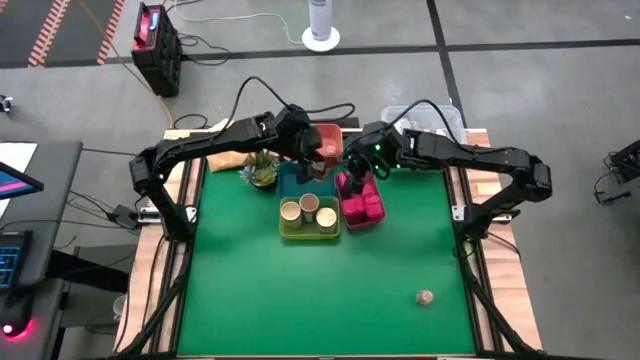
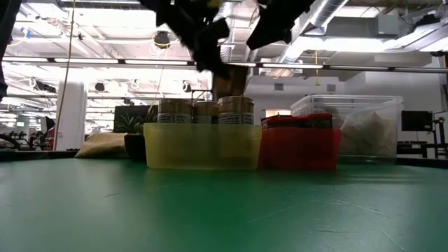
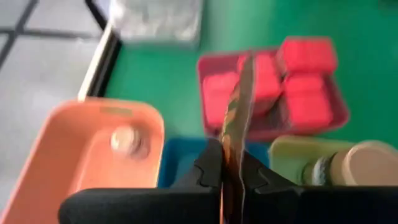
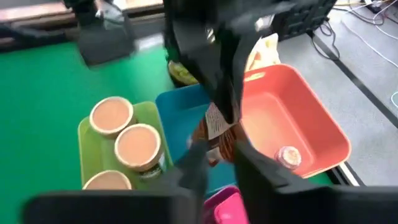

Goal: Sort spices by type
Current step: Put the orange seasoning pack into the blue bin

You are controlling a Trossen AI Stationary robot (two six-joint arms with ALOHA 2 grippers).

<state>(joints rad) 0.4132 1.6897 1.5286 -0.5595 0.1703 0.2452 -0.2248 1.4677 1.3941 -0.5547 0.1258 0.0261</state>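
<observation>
High view first: you can see both arms reaching in over the far middle of the green tabletop (image 1: 250, 300). Your left gripper (image 3: 231, 177) is squeezed shut on a thin flat packet (image 3: 235, 118). In the left wrist view the packet stands on its edge between the fingers, and its long side points straight out away from the gripper. It hangs up in the air above the blue tray (image 1: 290, 180).

Your right gripper (image 4: 221, 155) sits just beside that same packet, over the blue tray and the pink tray (image 1: 372, 222). Its fingers are a little apart. You cannot tell if they touch the packet.

Look at the green tray (image 1: 292, 232) near the middle. Three round jars (image 1: 308, 205) stand upright in it, tops up, close together. Just to its right, the pink tray holds the pink square blocks (image 1: 362, 208), lying flat and packed side by side.

The orange tray (image 4: 298, 118) is at the far side, next to the blue one. One small round lump (image 4: 287, 155) lies in it.

Another small brown lump (image 1: 425, 297) lies alone on the tabletop, near and to the right, well apart from the trays.

A small potted plant (image 1: 264, 172) stands left of the blue tray.
</observation>
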